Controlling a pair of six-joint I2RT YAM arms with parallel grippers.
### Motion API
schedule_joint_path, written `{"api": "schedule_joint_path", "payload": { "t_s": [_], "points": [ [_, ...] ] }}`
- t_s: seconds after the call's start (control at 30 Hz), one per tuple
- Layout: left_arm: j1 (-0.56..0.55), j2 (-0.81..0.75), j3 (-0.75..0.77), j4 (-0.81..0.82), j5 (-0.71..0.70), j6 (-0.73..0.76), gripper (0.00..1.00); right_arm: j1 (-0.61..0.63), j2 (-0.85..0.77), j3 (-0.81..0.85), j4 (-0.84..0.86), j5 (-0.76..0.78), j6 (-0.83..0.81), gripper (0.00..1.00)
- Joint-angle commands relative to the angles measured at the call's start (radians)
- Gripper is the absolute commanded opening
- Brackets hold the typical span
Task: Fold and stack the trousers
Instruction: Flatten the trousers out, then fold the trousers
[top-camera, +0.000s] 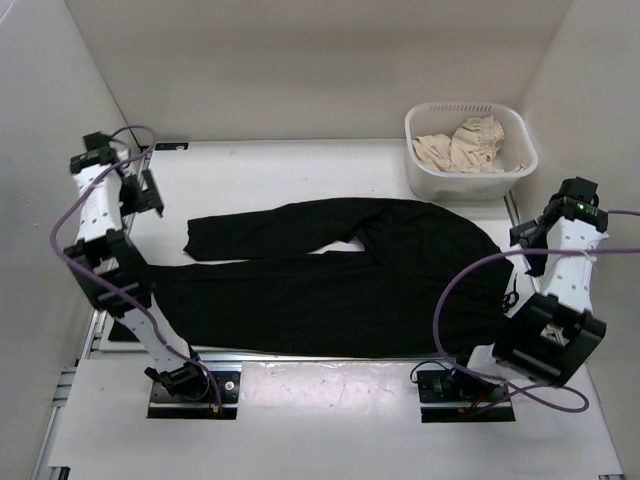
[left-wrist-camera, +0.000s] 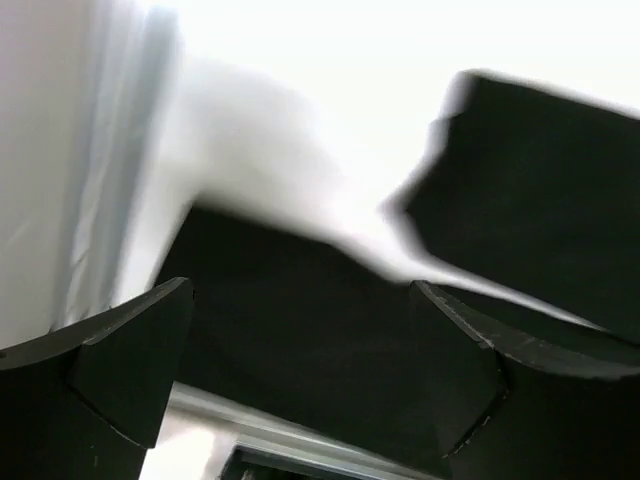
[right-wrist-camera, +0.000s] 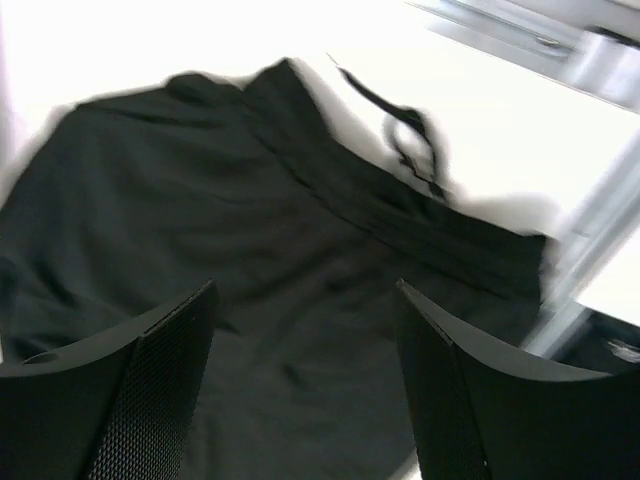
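The black trousers (top-camera: 330, 275) lie spread flat across the table, waist at the right and both legs reaching left, the far leg angled a little away from the near one. My left gripper (top-camera: 148, 192) hangs open above the table's left side, just beyond the leg ends; its wrist view shows both leg ends (left-wrist-camera: 300, 330) below the spread fingers (left-wrist-camera: 130, 360). My right gripper (top-camera: 527, 245) is open over the waist end. In the right wrist view the waistband (right-wrist-camera: 430, 235) and a drawstring (right-wrist-camera: 405, 135) lie beneath the open fingers (right-wrist-camera: 165, 390).
A white basket (top-camera: 470, 176) holding beige cloth (top-camera: 465, 145) stands at the back right. White walls close in the table on three sides. A metal rail (top-camera: 330, 358) runs along the near edge by the arm bases.
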Motion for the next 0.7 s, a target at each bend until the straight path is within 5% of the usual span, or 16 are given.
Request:
{"api": "schedule_joint_path", "payload": {
  "t_s": [0.0,0.27,0.6,0.67],
  "points": [
    [-0.081,0.198,0.112,0.004,0.132,0.0,1.0,0.036,0.117,0.054,0.148,-0.055,0.116,0.75],
    [-0.2,0.492,0.435,0.015,0.158,0.0,1.0,0.206,0.517,0.289,0.136,0.113,0.317,0.77],
    [-0.266,0.574,0.326,0.059,0.168,0.0,1.0,0.215,0.85,0.452,0.042,0.182,0.404,0.77],
    [-0.266,0.563,0.289,0.059,0.168,0.0,0.59,0.215,0.872,0.452,0.042,0.164,0.394,0.64]
  ]
}}
